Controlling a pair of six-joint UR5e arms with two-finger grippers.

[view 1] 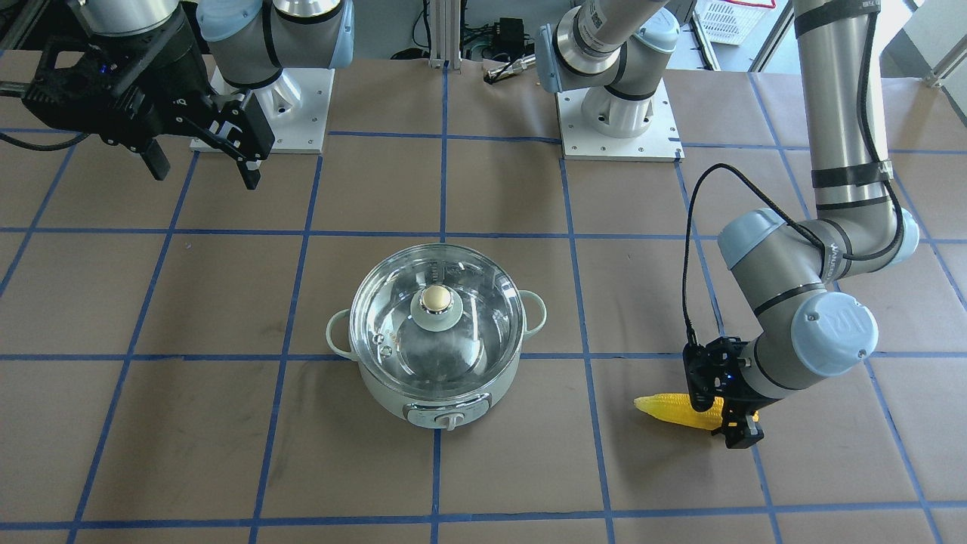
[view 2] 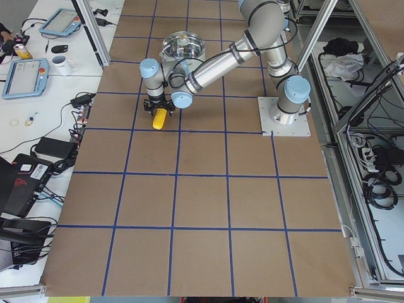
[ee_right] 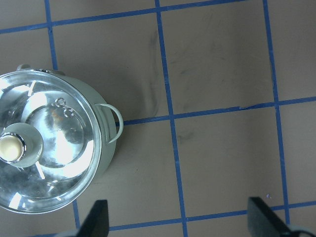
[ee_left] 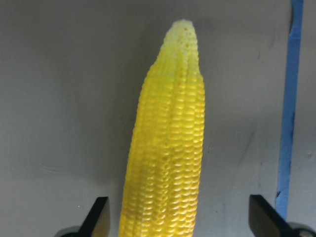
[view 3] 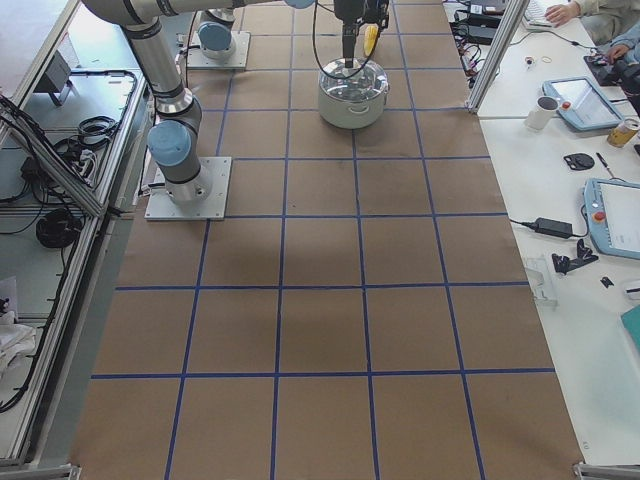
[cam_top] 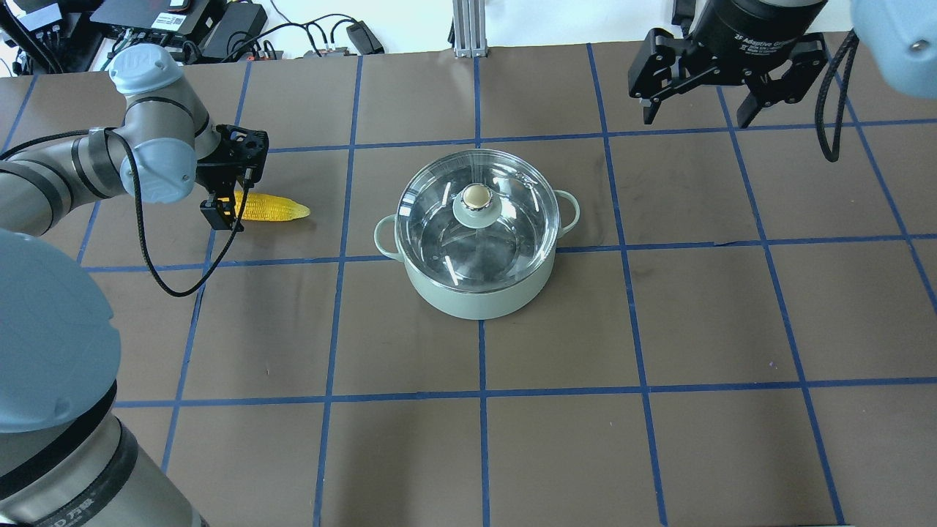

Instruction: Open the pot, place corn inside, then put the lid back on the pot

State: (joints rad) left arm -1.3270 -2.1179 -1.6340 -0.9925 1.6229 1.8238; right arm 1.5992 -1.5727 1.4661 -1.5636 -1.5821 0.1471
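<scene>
The mint-green pot [cam_top: 479, 296] stands mid-table with its glass lid [cam_top: 505, 219] on; the pot [view 1: 393, 397] and lid [view 1: 468, 336] also show in the front view. The yellow corn [cam_top: 274, 208] lies on the table to the pot's left, tip toward the pot. My left gripper [cam_top: 228, 205] is down at the corn's thick end, open, with one finger on each side of the cob [ee_left: 168, 148]. My right gripper [cam_top: 699, 110] is open and empty, high above the table's far right. Its wrist view shows the lidded pot [ee_right: 106, 148] at the left.
The table is brown paper with a blue tape grid [cam_top: 479, 388]. The arm bases [view 1: 619, 121] stand on plates at the robot's side. Cables and electronics [cam_top: 176, 22] lie beyond the far edge.
</scene>
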